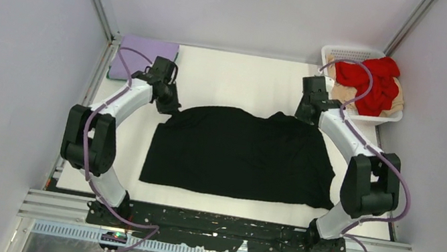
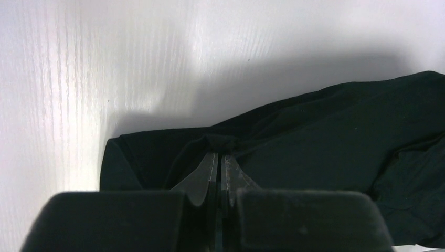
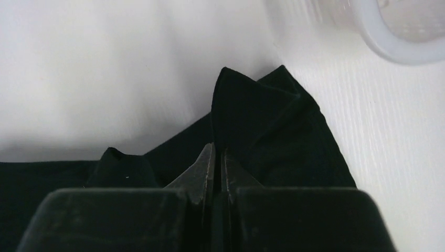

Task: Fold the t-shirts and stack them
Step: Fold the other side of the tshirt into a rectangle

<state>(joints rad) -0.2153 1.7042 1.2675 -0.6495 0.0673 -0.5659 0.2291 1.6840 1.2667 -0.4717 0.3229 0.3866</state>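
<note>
Black t-shirt (image 1: pixel 240 156) spread flat — left fingers (image 2: pixel 205 176), right fingers (image 3: pixel 205 168) closed on far-edge corners; open table (image 1: pixel 241 81) beyond.

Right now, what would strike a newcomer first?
A black t-shirt lies spread across the table, with the left gripper and right gripper at its far corners, jaws shut on the fabric. A red t-shirt is heaped in the white basket at far right; a folded lavender t-shirt sits far left.

Right gripper (image 3: pixel 218 153) has its fingers pressed together, pinching a raised fold of the black t-shirt (image 3: pixel 262 121), cloth peaking just above the tips; white table (image 3: pixel 78 63) all around, blurred basket (image 3: pixel 399 48) rim top right
</note>
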